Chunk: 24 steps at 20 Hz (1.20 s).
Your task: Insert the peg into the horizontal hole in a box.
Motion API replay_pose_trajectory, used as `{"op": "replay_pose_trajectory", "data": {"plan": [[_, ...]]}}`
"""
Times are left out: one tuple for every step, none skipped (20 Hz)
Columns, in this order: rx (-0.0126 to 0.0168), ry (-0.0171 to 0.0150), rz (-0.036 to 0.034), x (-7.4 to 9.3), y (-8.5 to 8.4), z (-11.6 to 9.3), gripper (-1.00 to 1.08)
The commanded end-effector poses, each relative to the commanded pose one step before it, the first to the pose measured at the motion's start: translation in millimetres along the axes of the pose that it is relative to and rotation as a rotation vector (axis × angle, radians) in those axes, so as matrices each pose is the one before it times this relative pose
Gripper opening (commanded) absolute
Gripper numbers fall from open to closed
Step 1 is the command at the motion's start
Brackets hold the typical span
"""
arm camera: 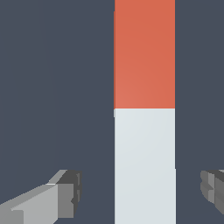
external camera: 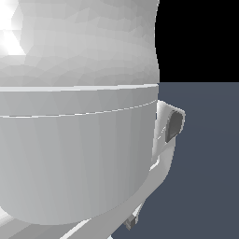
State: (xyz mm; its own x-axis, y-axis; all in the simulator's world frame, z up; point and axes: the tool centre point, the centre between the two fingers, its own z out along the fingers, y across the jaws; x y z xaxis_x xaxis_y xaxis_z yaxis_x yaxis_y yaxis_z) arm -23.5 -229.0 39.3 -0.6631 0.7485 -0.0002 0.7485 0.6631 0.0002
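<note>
In the wrist view the peg (arm camera: pixel 144 109) lies on the dark floor as a long bar, orange-red on one half and white on the other. My gripper (arm camera: pixel 142 190) is open, one finger (arm camera: pixel 65 194) on each side of the white half with wide gaps, touching nothing. The exterior view is almost filled by the white arm body (external camera: pixel 74 140); a dark finger pad (external camera: pixel 174 126) shows beside it. The box and the hole are out of view.
Dark blue-grey floor (external camera: pixel 205 163) surrounds the peg in the wrist view and fills the exterior view's right side. Black background lies above it.
</note>
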Motion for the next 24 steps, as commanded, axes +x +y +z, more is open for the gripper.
{"op": "replay_pose_trajectory", "data": {"plan": [[0.00017, 0.00027, -0.00127, 0.34, 0.07, 11.76, 1.00], [0.00000, 0.00000, 0.00000, -0.17, -0.09, 3.22, 1.00], [0.00000, 0.00000, 0.00000, -0.23, -0.02, 2.48, 1.00], [0.00000, -0.00005, -0.00069, -0.08, 0.44, 1.73, 1.00], [0.00000, 0.00000, 0.00000, -0.33, 0.12, 1.06, 1.00], [0.00000, 0.00000, 0.00000, -0.31, 0.14, 0.44, 1.00], [0.00000, 0.00000, 0.00000, -0.13, 0.07, 0.07, 1.00], [0.00000, 0.00000, 0.00000, 0.00, 0.00, 0.00, -1.00], [0.00000, 0.00000, 0.00000, 0.00, 0.00, 0.00, -1.00], [0.00000, 0.00000, 0.00000, 0.00, 0.00, 0.00, -1.00], [0.00000, 0.00000, 0.00000, 0.00, 0.00, 0.00, -1.00], [0.00000, 0.00000, 0.00000, 0.00, 0.00, 0.00, -1.00], [0.00000, 0.00000, 0.00000, 0.00, 0.00, 0.00, -1.00], [0.00000, 0.00000, 0.00000, 0.00, 0.00, 0.00, -1.00], [0.00000, 0.00000, 0.00000, 0.00, 0.00, 0.00, -1.00], [0.00000, 0.00000, 0.00000, 0.00, 0.00, 0.00, -1.00], [0.00000, 0.00000, 0.00000, 0.00, 0.00, 0.00, -1.00], [-0.00001, 0.00097, -0.00008, 0.47, 0.24, 0.03, -1.00], [0.00000, 0.00000, 0.00000, 0.32, 0.33, -0.03, -1.00], [0.00000, -0.00011, 0.00162, 0.51, 0.08, -0.15, -1.00], [0.00000, 0.00000, 0.00195, 1.06, 0.56, -0.15, -1.00], [0.00000, -0.00001, 0.00285, 1.45, 0.72, -0.21, -1.00], [0.00000, -0.00001, 0.00359, 1.88, 0.96, -0.27, -1.00], [0.00000, -0.00001, 0.00439, 2.29, 1.17, -0.32, -1.00]]}}
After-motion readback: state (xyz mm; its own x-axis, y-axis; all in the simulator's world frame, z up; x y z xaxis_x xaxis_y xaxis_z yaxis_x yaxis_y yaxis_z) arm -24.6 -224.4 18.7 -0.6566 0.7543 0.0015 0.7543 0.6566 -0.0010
